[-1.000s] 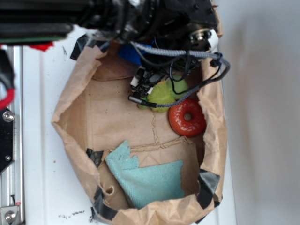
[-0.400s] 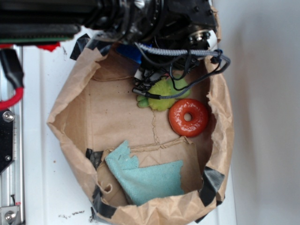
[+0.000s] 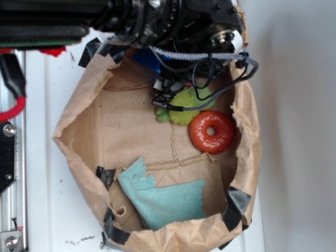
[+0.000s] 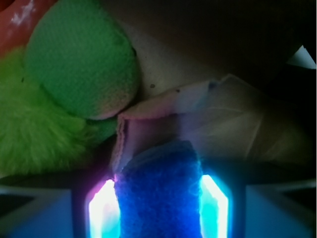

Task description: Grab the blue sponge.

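Two glowing fingers (image 4: 103,208) of the gripper (image 4: 158,208) were seen flanking the rough royal-blue block sponge (image 4: 158,193) beside a fuzzy lime-green toy (image 4: 54,114); whether they were clenched could not be told, so a firm, centred squeeze was judged advisable before lifting.

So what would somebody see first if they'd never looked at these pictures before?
Probably the orange ring in the brown paper bag, next to a fuzzy green toy. A teal cloth lies at the bag's near end. In the wrist view, the blue sponge sits between the glowing fingers of the gripper.
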### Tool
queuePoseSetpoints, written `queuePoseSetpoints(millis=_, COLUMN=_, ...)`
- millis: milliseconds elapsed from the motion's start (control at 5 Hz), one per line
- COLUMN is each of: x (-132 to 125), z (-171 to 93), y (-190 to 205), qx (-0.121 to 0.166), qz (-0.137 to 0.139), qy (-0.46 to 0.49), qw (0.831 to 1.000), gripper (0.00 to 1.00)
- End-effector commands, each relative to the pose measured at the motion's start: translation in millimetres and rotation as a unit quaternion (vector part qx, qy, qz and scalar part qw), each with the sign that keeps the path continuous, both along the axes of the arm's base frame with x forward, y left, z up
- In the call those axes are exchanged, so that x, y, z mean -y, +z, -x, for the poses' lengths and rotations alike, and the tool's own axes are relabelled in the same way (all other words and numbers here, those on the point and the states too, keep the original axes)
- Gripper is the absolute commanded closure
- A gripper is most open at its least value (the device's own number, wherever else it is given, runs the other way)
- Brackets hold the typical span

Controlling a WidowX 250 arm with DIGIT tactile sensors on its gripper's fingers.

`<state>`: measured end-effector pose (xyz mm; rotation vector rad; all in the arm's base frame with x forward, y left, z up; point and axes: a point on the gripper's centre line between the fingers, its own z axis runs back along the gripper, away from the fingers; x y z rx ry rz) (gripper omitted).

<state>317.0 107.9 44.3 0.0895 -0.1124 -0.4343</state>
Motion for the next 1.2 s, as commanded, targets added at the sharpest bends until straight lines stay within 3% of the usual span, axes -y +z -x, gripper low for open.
queuePoseSetpoints(millis=0, x=34, z=10, y=122, qx=0.087, qz=0.061, qy=-0.001, qw=0.994, gripper=1.00)
queuePoseSetpoints(millis=400, x=88, z=21, y=146, qx=0.077, qz=0.040, qy=-0.018, qw=0.996, gripper=1.00)
queuePoseSetpoints(millis=600, x=104, z=25, y=162, qx=0.084, qz=0.045, qy=0.010, qw=0.995, gripper=1.00)
queuePoseSetpoints(millis=800, x=115, z=22, y=176, qx=0.092, qz=0.066, qy=0.046, qw=0.992, gripper=1.00)
queuePoseSetpoints(millis=1000, x=126, z=23, y=180, qx=0.069, qz=-0.003, qy=0.061, qw=0.996, gripper=0.65)
